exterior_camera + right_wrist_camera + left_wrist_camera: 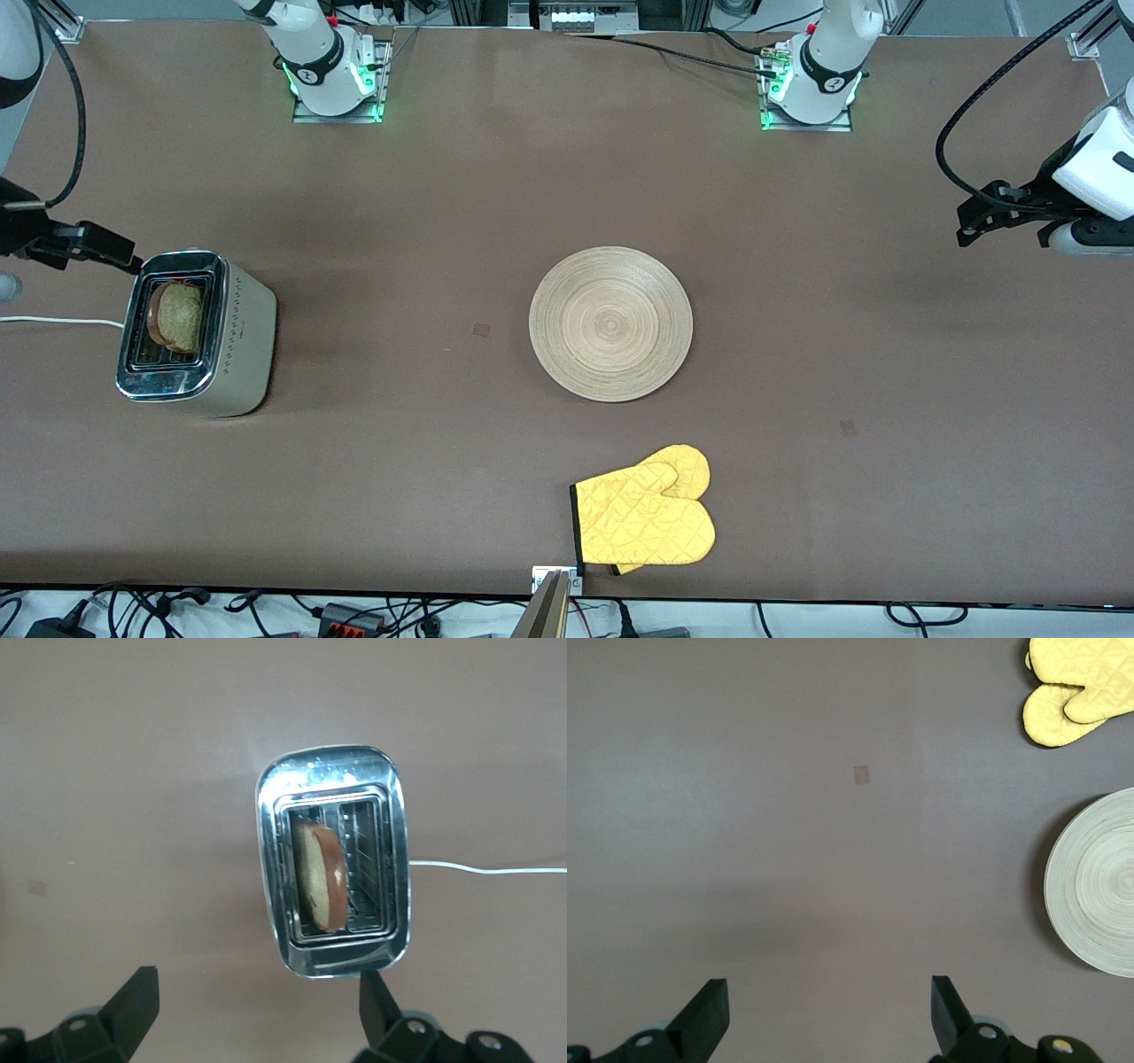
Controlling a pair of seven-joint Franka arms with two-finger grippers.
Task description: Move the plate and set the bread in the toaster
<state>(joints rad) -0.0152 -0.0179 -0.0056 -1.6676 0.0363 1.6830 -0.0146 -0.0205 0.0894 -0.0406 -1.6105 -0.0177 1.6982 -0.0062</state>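
Note:
The toaster [235, 341] stands at the right arm's end of the table, and the right wrist view looks down on its chrome top [332, 771]. The bread [177, 315] stands tilted in one of its slots, its brown crust showing [321, 875]. Mid-table lies the round wooden plate [611, 323] with nothing on it; its rim shows in the left wrist view [1099, 886]. My right gripper [111, 248] hangs open beside the toaster, nothing between its fingers [257, 979]. My left gripper [966, 223] hangs open and empty over bare table at the left arm's end [830, 988].
A yellow oven mitt [647, 518] lies nearer the front camera than the plate, close to the table's edge [1076, 687]. The toaster's white cord [53, 321] trails off toward the table's end [478, 870].

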